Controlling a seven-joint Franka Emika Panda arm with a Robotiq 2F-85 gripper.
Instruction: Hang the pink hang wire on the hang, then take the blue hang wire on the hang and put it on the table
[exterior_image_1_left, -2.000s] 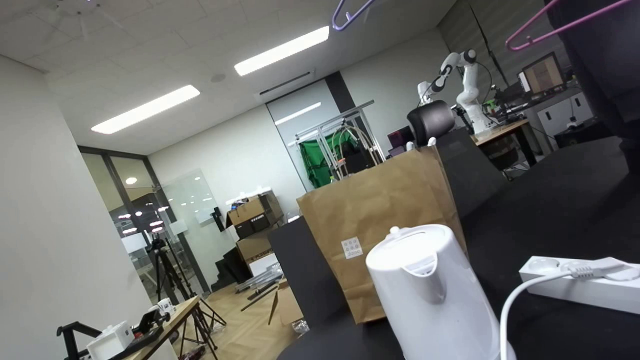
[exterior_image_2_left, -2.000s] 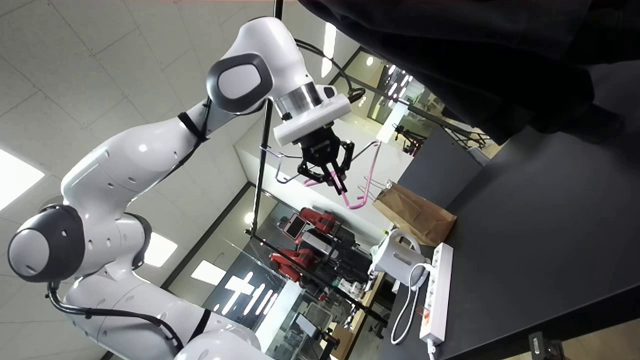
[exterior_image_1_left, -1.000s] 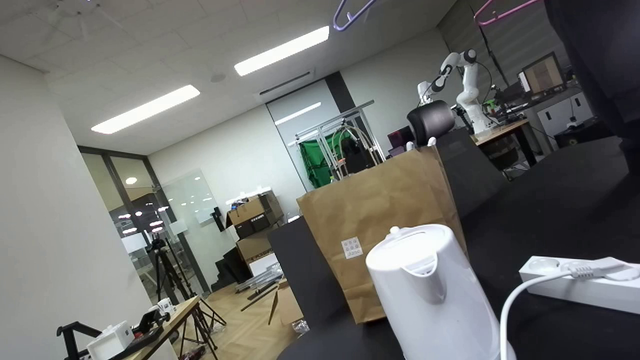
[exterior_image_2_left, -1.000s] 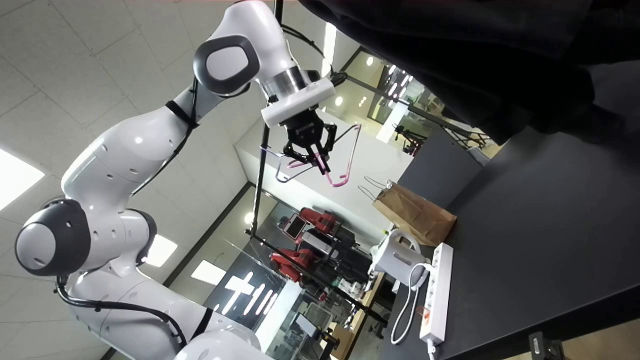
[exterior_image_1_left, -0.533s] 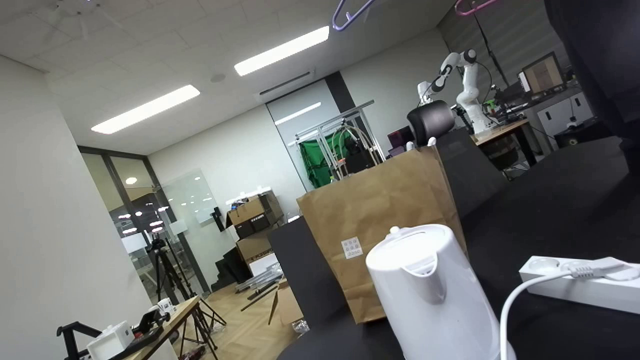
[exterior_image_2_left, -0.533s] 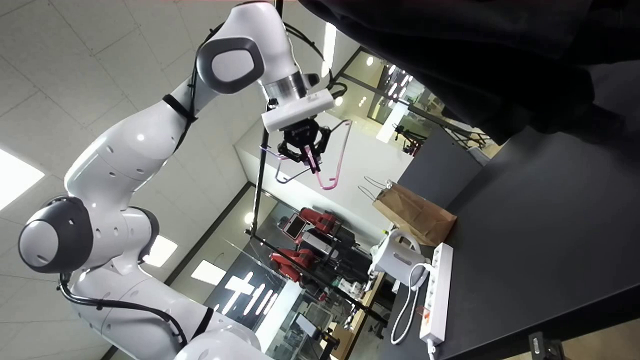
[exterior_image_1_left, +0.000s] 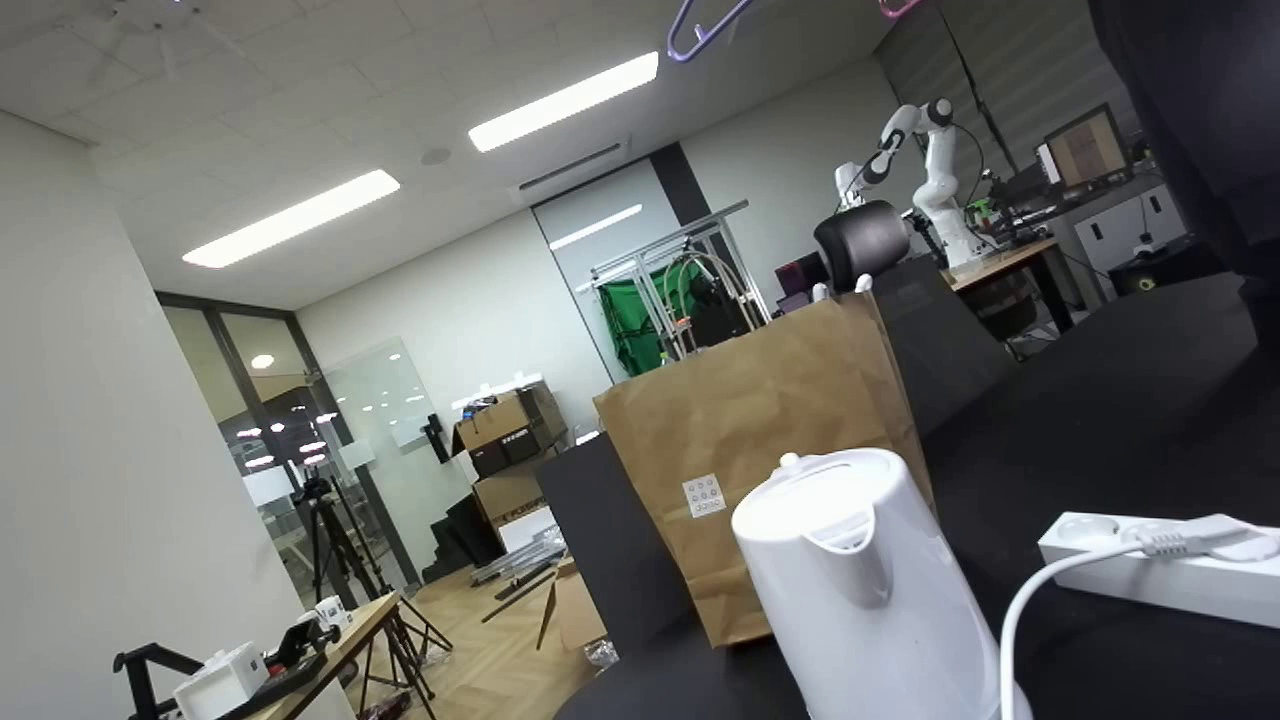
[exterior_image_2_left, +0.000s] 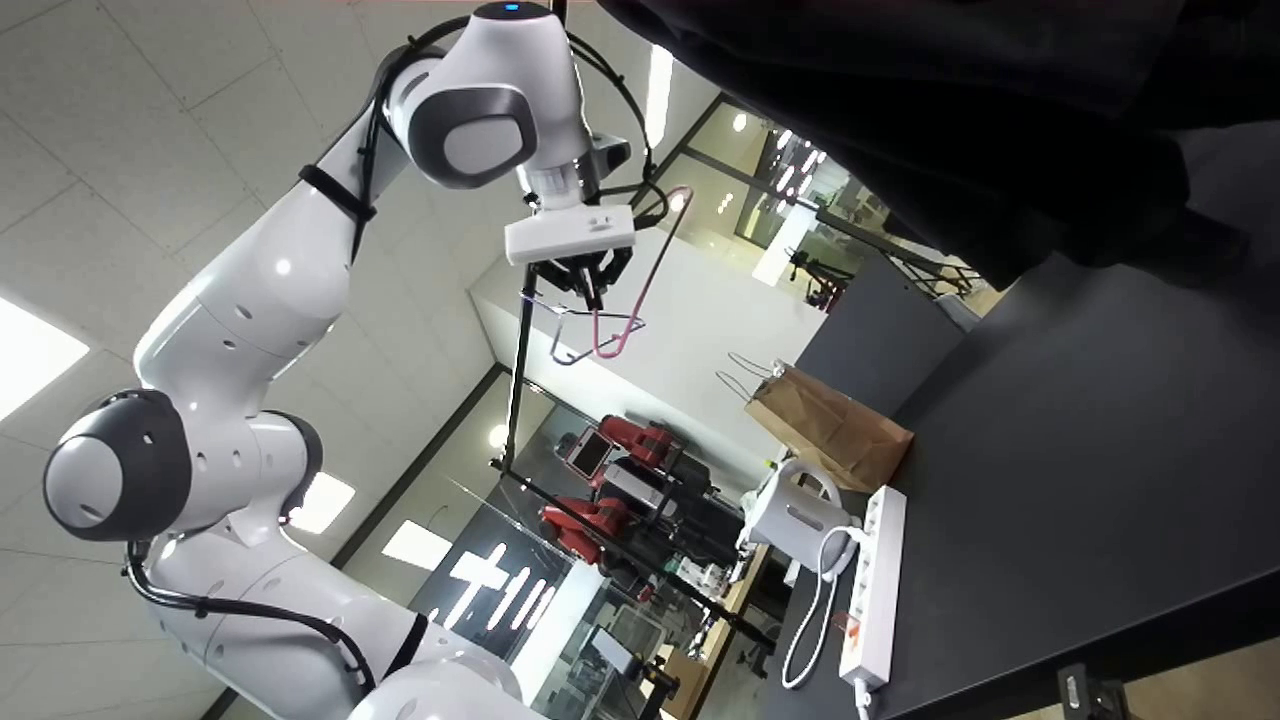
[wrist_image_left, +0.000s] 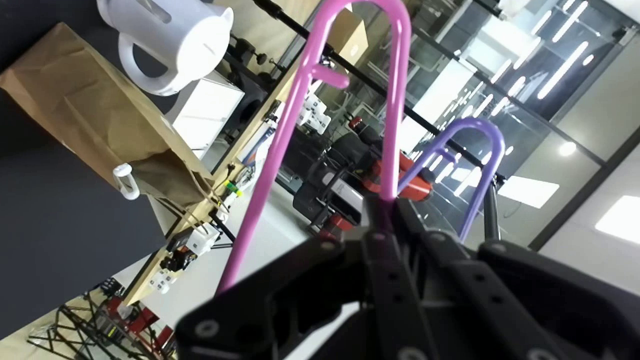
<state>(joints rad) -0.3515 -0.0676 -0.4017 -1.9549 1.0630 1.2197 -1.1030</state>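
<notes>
My gripper is shut on the pink hang wire and holds it high above the table. In the wrist view the fingertips pinch one side of the pink hang wire; its hook is hidden. The blue hang wire hangs by the black pole, partly behind the gripper. In the wrist view the blue hang wire is just beyond and right of the pink one. In an exterior view the blue hang wire and a sliver of the pink one show at the top edge.
A white kettle, a brown paper bag and a white power strip with a cord stand on the table. Dark clothing, seemingly a person's, fills the upper right of an exterior view.
My gripper has carried the pink hang wire up and left, closer to the blue one and the pole, and the wrist has turned. The blue hang wire has not visibly moved.
</notes>
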